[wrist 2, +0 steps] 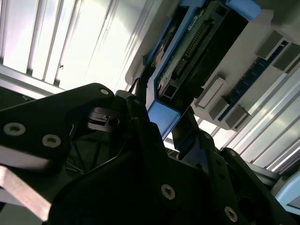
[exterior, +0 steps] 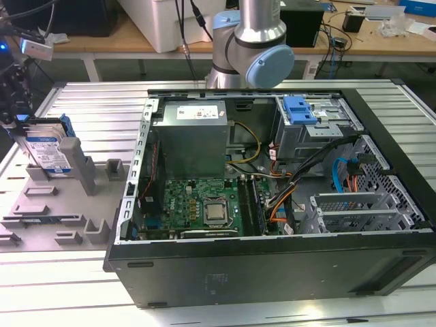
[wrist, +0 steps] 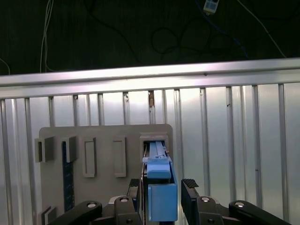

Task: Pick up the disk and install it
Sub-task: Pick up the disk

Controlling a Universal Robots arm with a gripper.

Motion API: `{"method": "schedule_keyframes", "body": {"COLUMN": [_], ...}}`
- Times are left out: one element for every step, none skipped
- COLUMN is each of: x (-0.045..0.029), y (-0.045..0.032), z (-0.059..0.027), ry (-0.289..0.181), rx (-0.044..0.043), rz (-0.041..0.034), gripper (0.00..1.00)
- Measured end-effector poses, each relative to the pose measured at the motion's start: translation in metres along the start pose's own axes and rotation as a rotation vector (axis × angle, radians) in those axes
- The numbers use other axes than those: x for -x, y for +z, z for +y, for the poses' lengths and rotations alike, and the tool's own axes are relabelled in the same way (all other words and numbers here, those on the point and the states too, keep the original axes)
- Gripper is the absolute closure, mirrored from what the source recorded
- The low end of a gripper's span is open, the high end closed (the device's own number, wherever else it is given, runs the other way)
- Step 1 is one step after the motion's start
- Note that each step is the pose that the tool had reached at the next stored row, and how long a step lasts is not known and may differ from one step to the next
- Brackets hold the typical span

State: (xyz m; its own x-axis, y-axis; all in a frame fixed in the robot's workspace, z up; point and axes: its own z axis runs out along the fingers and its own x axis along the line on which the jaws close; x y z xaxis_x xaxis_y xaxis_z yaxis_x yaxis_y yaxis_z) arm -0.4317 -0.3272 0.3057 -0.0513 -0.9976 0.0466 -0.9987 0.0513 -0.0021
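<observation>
Disk (exterior: 46, 146) is upright on its edge in a slot of the grey fixture plate (exterior: 68, 218), at the far left of the exterior view, label facing the frame's lower right. Blue carrier rail runs round its edges.

In the first wrist view the disk (wrist: 161, 187) is seen edge-on, the blue end toward the camera and the far end down in the fixture slot. Gripper (wrist: 161, 183) straddles that blue end, one of the fingers (wrist: 190, 192) on each side. One sits tight beside the rail, the other has a thin dark gap to it, so it's released, not clamping. Second wrist view agrees: the blue end (wrist 2: 161, 117) is between the two black fingers.

Robot arm (exterior: 252, 41) stands at top centre of the exterior view, behind the open computer case (exterior: 272, 272). The case lies on its side on the ribbed aluminium table (exterior: 95, 102), well apart from the disk. Inside it: grey power supply (exterior: 191, 139) upper left, green motherboard (exterior: 197, 204) below it, blue latch (exterior: 300, 110) on the drive bay upper right.
</observation>
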Motion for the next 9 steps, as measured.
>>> {"method": "schedule_keyframes", "body": {"x": [0.0000, 0.0001, 0.0001, 0.0001, 0.0001, 0.0002, 0.0002, 0.0003, 0.0003], "y": [0.0007, 0.0015, 0.0022, 0.0030, 0.0038, 0.0045, 0.0057, 0.0066, 0.0073], "z": [0.0001, 0.0002, 0.0002, 0.0003, 0.0003, 0.0003, 0.0003, 0.0003, 0.0004], "ry": [0.000, 0.000, 0.000, 0.000, 0.000, 0.000, 0.000, 0.000, 0.000], "rx": [0.0001, 0.0001, 0.0000, 0.0000, 0.0000, 0.0001, 0.0000, 0.0000, 0.0000], "rz": [0.0000, 0.0001, 0.0001, 0.0000, 0.0000, 0.0000, 0.0001, 0.0000, 0.0001], "gripper": [0.52, 0.52, 0.52, 0.52, 0.52, 0.52, 0.52, 0.52, 0.52]}}
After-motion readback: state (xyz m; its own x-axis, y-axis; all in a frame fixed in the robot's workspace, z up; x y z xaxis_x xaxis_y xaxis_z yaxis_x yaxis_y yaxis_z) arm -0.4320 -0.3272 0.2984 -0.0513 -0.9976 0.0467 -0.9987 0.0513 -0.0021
